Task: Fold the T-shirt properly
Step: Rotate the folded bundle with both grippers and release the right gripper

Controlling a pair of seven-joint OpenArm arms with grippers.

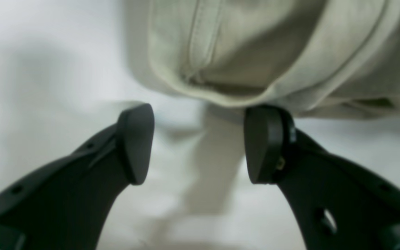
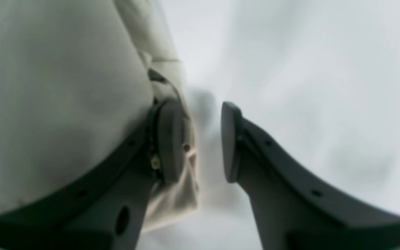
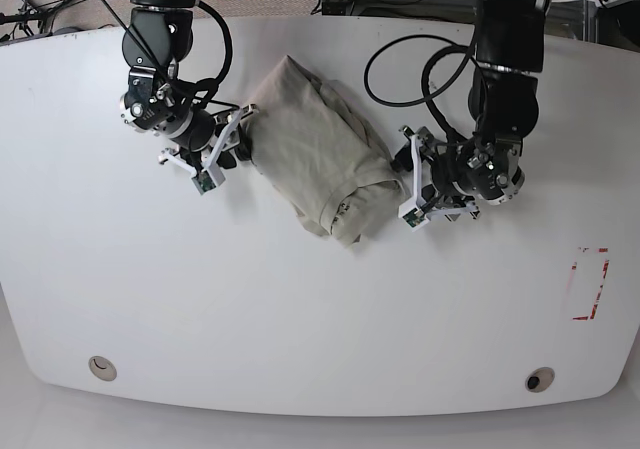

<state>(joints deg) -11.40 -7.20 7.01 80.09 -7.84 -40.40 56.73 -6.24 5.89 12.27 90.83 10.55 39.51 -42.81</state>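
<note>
Your left gripper (image 1: 200, 142) stands apart and empty just beside the folded hem of the T-shirt (image 3: 318, 159), your right gripper (image 2: 196, 140) likewise apart at its opposite edge, one pad seemingly touching cloth; it's soft, light and floppy, so pinch a doubled edge.

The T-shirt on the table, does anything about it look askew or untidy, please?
Yes. The T-shirt lies bunched in a lumpy bundle, diagonal on the table, with loose layers sticking out at its lower end.
</note>
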